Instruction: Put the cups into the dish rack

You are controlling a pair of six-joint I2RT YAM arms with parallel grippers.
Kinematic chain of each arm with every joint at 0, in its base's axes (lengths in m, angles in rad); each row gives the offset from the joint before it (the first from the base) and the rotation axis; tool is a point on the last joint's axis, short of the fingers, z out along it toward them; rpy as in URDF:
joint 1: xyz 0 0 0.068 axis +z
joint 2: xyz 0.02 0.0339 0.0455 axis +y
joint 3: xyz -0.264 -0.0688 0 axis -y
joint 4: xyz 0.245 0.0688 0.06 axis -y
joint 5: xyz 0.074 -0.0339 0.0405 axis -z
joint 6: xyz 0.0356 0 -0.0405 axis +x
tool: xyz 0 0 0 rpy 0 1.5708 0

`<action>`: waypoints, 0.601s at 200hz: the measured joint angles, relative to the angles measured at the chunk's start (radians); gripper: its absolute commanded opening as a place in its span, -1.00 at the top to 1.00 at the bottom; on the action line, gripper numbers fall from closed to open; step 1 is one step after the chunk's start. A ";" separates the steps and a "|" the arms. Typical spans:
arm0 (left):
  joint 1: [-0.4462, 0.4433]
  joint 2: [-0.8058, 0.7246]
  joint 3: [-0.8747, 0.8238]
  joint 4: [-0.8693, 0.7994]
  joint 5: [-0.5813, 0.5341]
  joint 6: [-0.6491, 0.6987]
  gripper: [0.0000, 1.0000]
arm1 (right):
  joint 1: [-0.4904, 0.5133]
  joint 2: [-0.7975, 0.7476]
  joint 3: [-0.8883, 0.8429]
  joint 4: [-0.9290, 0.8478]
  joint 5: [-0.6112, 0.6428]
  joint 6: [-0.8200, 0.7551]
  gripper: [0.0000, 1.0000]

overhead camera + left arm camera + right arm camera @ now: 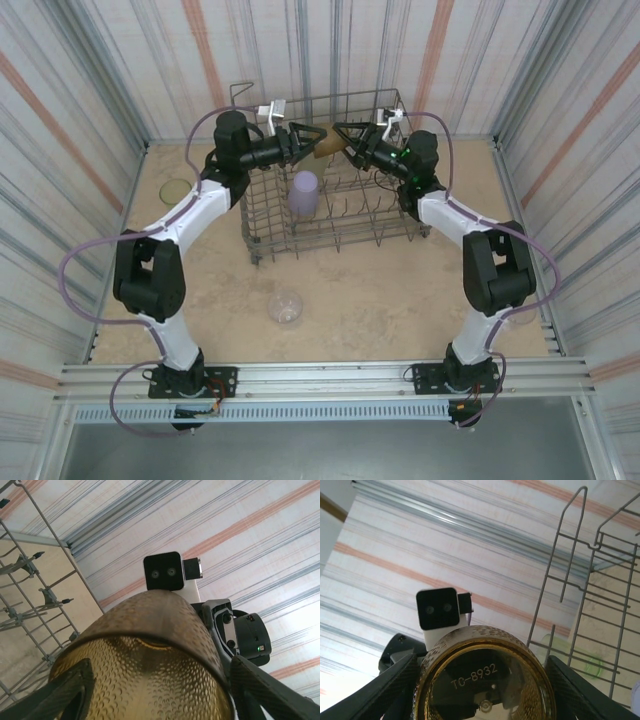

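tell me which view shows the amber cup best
Right wrist: the amber cup faces it base-on, embossed lettering readable. Left wrist shows its dimpled side; top external shows a small brown sliver over the dish rack.

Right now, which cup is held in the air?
The amber-brown cup in the right gripper above the dish rack; lavender cup sits inside it, clear cup on the table.

Striped walls (90, 100) enclose a beige mottled tabletop (380, 300).
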 measured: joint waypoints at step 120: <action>0.102 -0.193 -0.079 -0.315 -0.049 0.190 -0.97 | -0.057 -0.145 0.135 -0.671 0.168 -0.518 0.22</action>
